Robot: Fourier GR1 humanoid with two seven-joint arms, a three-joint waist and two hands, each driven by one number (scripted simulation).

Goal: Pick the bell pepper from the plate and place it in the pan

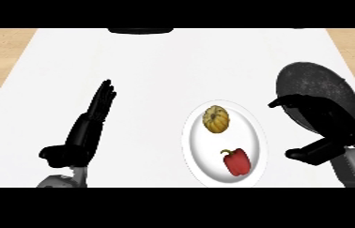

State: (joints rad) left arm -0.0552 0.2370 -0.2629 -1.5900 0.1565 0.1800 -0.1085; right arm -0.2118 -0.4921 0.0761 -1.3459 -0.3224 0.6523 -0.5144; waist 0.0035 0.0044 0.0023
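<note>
Bell pepper [236, 162] sits on the plate's [201, 149] near half, long axis running near-to-far. Right hand [326, 123], fingers spread and empty, hangs right of the plate over the pan [305, 77], so it's nearer. Left hand [87, 128] rests flat, left of the plate.

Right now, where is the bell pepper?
Head view, right of centre: the pepper lies on the plate's near half, nearer the robot than the squash, with the right hand to its right.

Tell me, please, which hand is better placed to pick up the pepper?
Probably the right hand: it hangs just right of the plate, close to the pepper and partly over the pan. The left hand rests open, farther off at the left.
</note>
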